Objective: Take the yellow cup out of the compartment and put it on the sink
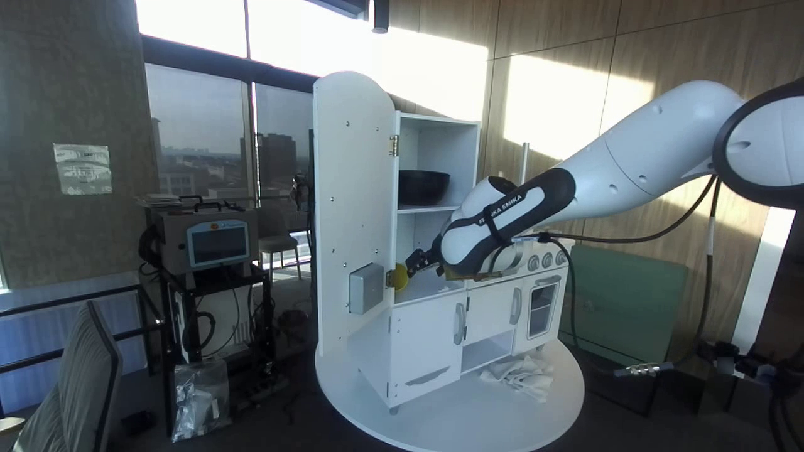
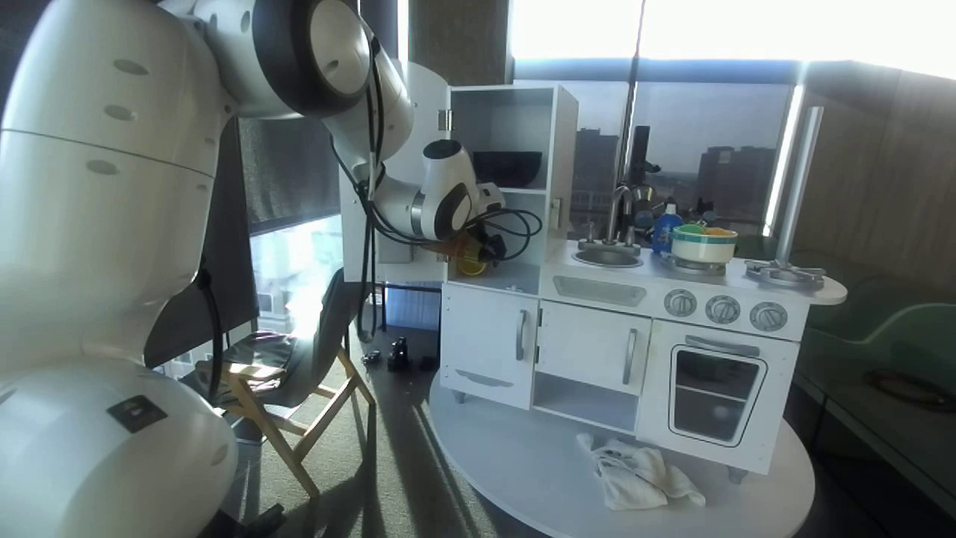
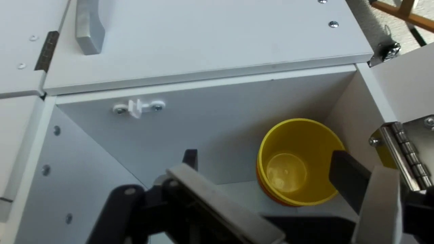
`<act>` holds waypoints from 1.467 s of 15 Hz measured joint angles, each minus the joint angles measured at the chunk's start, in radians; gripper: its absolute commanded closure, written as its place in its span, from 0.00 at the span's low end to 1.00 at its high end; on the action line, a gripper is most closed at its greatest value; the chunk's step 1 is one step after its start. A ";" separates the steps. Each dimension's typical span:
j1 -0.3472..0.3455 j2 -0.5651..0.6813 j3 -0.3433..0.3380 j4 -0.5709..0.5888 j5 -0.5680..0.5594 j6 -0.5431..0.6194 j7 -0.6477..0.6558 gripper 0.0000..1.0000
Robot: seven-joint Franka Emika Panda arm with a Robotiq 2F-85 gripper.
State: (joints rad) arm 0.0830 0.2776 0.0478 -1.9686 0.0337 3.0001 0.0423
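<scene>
The yellow cup (image 3: 288, 169) stands in a corner of the lower compartment (image 3: 210, 115), with an orange-red rim showing just under its own. The cup also shows in both exterior views, at the hinge side of the compartment (image 1: 401, 277) (image 2: 470, 267). My gripper (image 3: 266, 162) is open. In the wrist view its right fingertip overlaps the cup's right rim and its left fingertip is well left of the cup; I cannot tell whether it touches. The gripper shows at the compartment's mouth in an exterior view (image 1: 416, 260). The grey sink (image 2: 609, 258) is right of the compartment.
A tall door (image 1: 355, 207) stands open beside the compartment. A black bowl (image 1: 424, 186) is on the shelf above. A faucet (image 2: 616, 213), a blue bottle (image 2: 665, 230) and a white pot (image 2: 703, 245) stand on the counter. A hinge (image 3: 401, 152) is close to the right finger.
</scene>
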 measured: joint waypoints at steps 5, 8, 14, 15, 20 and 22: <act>0.089 0.089 -0.095 0.003 -0.067 0.187 0.047 0.00; 0.176 0.144 -0.219 0.031 -0.078 0.268 0.053 0.00; 0.261 0.208 -0.309 0.119 -0.057 0.283 0.067 0.00; 0.269 0.213 -0.312 0.133 -0.051 0.283 0.071 0.00; 0.297 0.260 -0.336 0.199 -0.038 0.279 0.077 0.42; 0.299 0.282 -0.344 0.220 -0.038 0.277 0.077 0.57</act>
State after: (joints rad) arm 0.3817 0.5599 -0.2961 -1.7481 -0.0041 3.2769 0.1191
